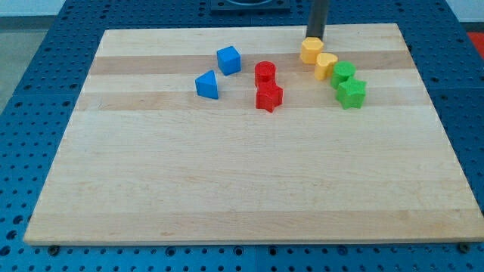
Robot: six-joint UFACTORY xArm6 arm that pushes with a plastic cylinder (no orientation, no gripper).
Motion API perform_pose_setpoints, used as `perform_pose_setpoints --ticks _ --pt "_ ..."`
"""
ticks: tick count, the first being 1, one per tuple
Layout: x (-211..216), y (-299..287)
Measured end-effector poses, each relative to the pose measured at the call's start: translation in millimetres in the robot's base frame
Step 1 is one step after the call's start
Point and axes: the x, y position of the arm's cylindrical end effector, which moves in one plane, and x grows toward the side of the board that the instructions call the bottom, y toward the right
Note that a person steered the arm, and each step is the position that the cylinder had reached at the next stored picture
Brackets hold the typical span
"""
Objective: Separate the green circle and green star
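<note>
In the camera view, a wooden table (242,189) is seen with small blocks gathered near its top edge. No claw is fitted to this arm, so nothing can be spread, pressed together or pinched; only a dark rod is seen. My tip (313,37) is placed close to the table's top edge, just above the yellow hexagon block (311,50), and it seems to touch that block, though this cannot be told for sure.

Just beside the hexagon, toward the view's right, a yellow heart block (327,65) is found. Next come the two task blocks, near the table's top right corner. The green circle (343,73) is set just above the green star (351,93), and the two are touching or nearly so. They have not been parted yet.

Near the middle of the top edge, a red round block (265,73) and a red star block (268,97) are seen together. Further to the view's left, a blue cube (228,60) and a blue triangle block (206,85) are found.

The step in hand is judged to be the approach. Next, my tip should be brought around the yellow blocks, and one green block should be pushed away from the other.
</note>
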Motion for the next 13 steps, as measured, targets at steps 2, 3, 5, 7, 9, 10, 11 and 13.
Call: perform_pose_setpoints --ticks 2,3,5,7,9,10,11,13 --pt "7 74" --pt "50 128" --pt "177 117" --pt "158 128" --pt "126 117" --pt "146 91" --pt "156 54" --pt "151 73"
